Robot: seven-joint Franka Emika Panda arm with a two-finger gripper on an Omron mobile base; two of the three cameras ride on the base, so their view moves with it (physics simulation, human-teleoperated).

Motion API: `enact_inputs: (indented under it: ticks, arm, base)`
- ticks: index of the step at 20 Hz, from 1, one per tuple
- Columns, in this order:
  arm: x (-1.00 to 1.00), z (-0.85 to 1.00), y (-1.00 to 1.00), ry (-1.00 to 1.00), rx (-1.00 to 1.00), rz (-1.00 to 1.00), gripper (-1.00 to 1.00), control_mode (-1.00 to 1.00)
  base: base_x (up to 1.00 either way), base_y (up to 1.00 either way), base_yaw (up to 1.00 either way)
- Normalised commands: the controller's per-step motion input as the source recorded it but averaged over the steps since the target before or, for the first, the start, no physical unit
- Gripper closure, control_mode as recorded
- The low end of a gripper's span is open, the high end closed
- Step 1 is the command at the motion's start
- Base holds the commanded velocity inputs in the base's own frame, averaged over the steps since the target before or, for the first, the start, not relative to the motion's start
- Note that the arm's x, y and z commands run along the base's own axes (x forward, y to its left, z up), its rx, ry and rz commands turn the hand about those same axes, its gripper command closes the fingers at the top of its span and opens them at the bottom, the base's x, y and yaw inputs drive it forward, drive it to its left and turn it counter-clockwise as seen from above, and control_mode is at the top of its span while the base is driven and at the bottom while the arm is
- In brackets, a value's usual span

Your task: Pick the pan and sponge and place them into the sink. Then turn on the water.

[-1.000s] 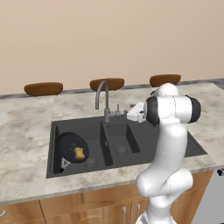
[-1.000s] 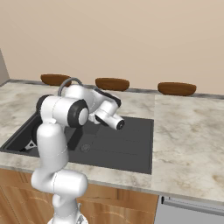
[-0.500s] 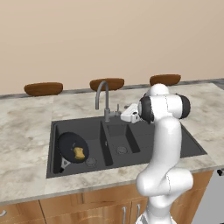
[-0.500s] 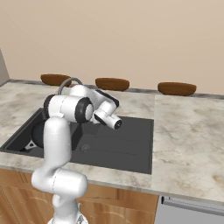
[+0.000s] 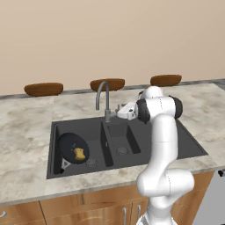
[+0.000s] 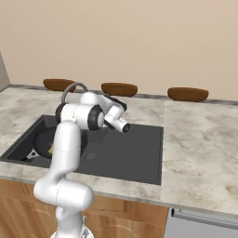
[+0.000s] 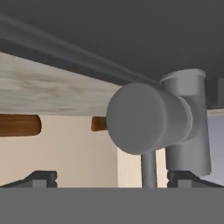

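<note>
The black pan (image 5: 73, 147) lies in the left basin of the dark grey sink (image 5: 176, 145), and the yellow sponge (image 5: 79, 154) rests on it. From the right base view the pan (image 6: 42, 141) is partly hidden behind my arm. The grey gooseneck faucet (image 5: 103, 93) stands behind the divider between the basins. My gripper (image 5: 119, 112) is level with the faucet's base, just to its right, pointing at it. In the hand view the lever's round end (image 7: 146, 118) fills the middle, close in front of my open gripper (image 7: 113, 179). No water runs.
Three brown oval stool seats stand beyond the back of the marble counter (image 5: 26, 127) along the beige wall. The flat drainboard (image 6: 135, 148) lies to the right of the basins. Wooden cabinet fronts (image 5: 88, 211) run below.
The hand has slid left along the back of the sink, closer to the faucet's base. Pan and sponge have stayed put, and the jaws stay wide.
</note>
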Motion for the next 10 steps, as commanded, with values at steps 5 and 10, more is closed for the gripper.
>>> enact_inputs:
  ticks: [5,10]
  arm:
    - [0.43,-0.26,0.02,0.00,0.00,0.00,-1.00,-1.00]
    - [0.27,-0.06,0.05,0.00,0.00,0.00,-1.00,-1.00]
  base:
    - [0.00,0.00,0.00]
    - [0.00,0.00,0.00]
